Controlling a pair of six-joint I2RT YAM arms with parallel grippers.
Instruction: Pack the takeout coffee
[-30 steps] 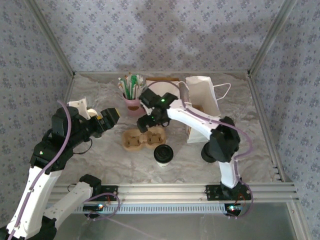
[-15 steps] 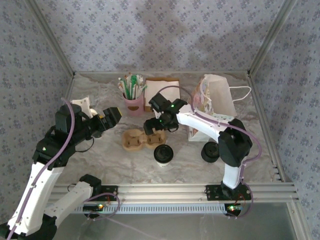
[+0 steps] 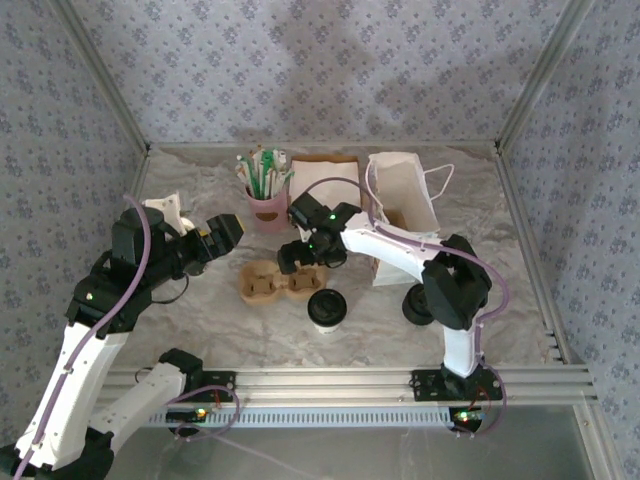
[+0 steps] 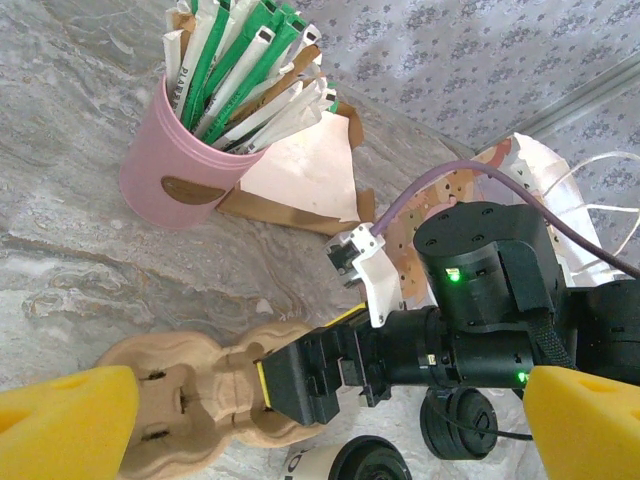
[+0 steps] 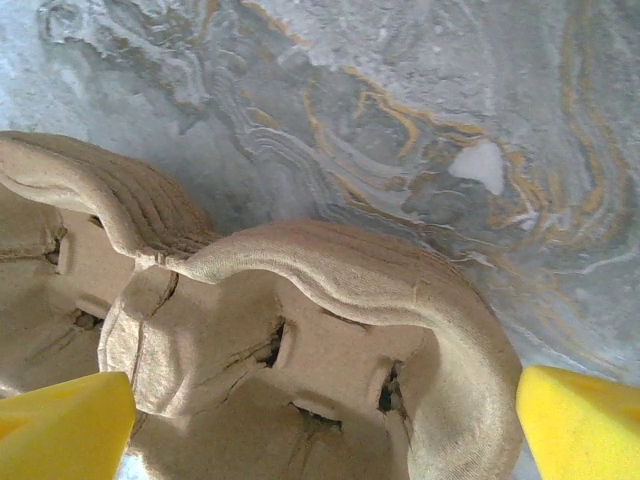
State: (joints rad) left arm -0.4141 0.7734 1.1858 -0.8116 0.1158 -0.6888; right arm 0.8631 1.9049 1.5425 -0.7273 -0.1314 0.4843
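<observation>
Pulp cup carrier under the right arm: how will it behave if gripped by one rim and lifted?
Probably very light: the cup carrier is thin moulded pulp, wells empty. Likely holds shape, but its slit well walls could flex or tear under a pinch. Pushed, it should slide flat on the tabletop, not tip.

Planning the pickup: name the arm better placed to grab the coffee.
Likely right. The right hand, open, hovers over the carrier beside the coffee; the left hand, also open, is farther off.
</observation>
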